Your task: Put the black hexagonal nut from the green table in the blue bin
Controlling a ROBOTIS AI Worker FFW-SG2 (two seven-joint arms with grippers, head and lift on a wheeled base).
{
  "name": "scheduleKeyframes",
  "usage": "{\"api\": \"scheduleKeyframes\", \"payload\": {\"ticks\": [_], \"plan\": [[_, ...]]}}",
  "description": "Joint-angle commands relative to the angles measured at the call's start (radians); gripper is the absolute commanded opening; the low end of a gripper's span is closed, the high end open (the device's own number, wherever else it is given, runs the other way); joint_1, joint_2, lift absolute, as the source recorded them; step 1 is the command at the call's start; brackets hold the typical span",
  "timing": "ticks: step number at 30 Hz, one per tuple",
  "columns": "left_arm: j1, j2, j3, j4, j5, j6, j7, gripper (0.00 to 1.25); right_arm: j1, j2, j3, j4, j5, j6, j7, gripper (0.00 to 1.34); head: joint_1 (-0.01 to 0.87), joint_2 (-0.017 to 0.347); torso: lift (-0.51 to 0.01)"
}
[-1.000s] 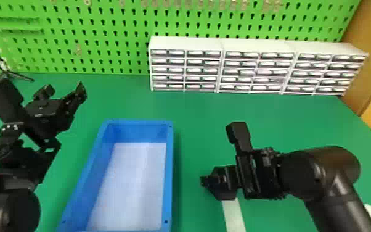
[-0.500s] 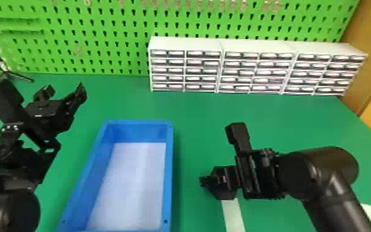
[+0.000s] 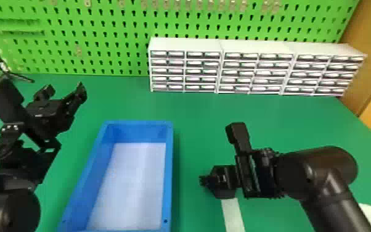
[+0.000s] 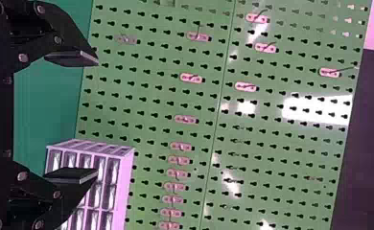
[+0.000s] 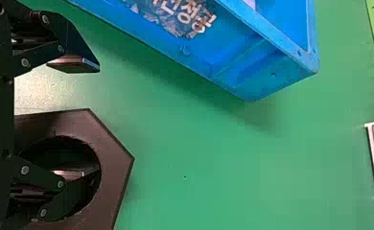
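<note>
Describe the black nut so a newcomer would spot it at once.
On the green table, find the blue bin. To the robot's right of it, by the right gripper, is the black hexagonal nut. Its straight-edged outline around a wide round hole sets it apart from the long, open-topped bin.

Passage: one band of green table (image 3: 200, 117) between blue bin (image 3: 170, 172) and white drawer units (image 3: 185, 44), one strip between bin and right gripper (image 3: 202, 180); obstacles: bin walls, raised; left gripper (image 3: 65, 88), off the bin's far left corner; black hexagonal nut (image 5: 117, 163), one right finger seemingly in its hole.
</note>
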Motion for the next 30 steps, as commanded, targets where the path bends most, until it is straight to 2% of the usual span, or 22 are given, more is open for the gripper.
{"api": "scheduleKeyframes", "payload": {"ticks": [1, 18, 23, 28, 30], "plan": [[0.000, 0.000, 0.000, 0.000, 0.000, 0.001, 0.000, 0.81, 0.000, 0.000, 0.004, 0.005, 0.010, -0.008, 0.010, 0.80, 0.692, 0.008, -0.097], [-0.002, 0.000, -0.003, 0.003, 0.000, 0.001, 0.000, 0.81, -0.003, -0.002, 0.011, 0.028, 0.030, -0.027, 0.052, 0.79, 0.692, 0.008, -0.097], [-0.002, 0.000, -0.005, 0.005, 0.002, 0.001, 0.000, 0.81, -0.005, -0.003, 0.015, 0.028, 0.031, -0.033, 0.056, 0.56, 0.692, 0.008, -0.097], [-0.003, 0.000, -0.005, 0.005, 0.002, 0.001, 0.000, 0.81, -0.008, -0.003, 0.016, 0.028, 0.031, -0.037, 0.063, 0.52, 0.692, 0.008, -0.097], [-0.003, 0.000, -0.006, 0.005, 0.002, -0.001, 0.000, 0.81, -0.008, -0.003, 0.016, 0.027, 0.031, -0.040, 0.064, 0.47, 0.692, 0.008, -0.097]]}}
